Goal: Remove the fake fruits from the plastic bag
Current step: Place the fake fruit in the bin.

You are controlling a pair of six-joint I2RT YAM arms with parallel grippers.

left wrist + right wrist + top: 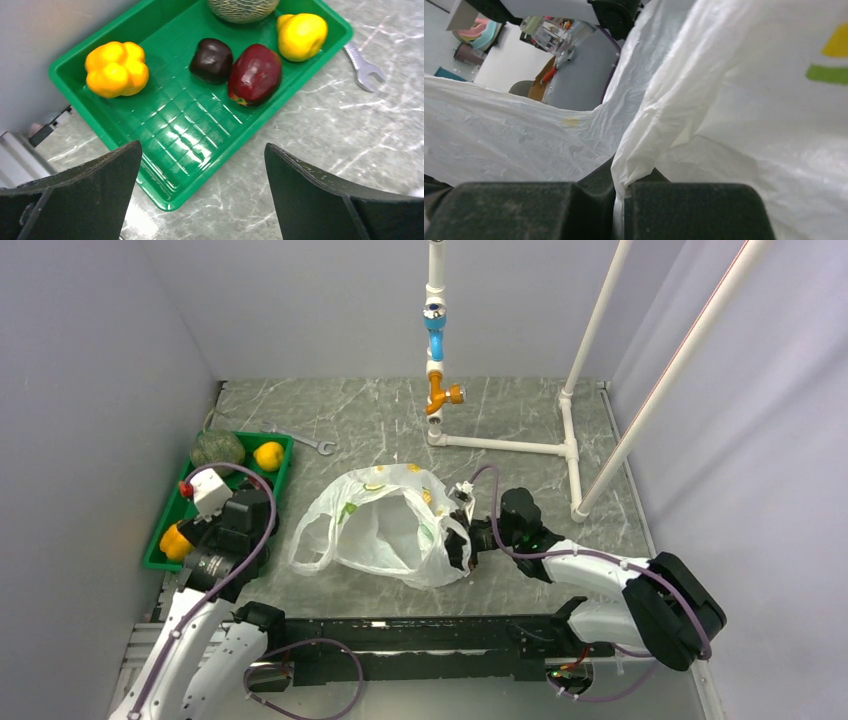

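Bag [385,525]: lying crumpled mid-frame, right edge being pinched by clamped right gripper [619,200]. Melon [217,448], lemon [268,455], apple [255,75]: sitting in green tray [185,140] at left. Left gripper [201,150]: hovering gaping, gripping nothing, above tray's near edge.

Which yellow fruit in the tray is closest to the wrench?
The smooth lemon, next to the melon at the tray's wrench end. The lobed yellow one sits at the far end.

Right gripper [456,545] – pinching plastic bag [385,530].
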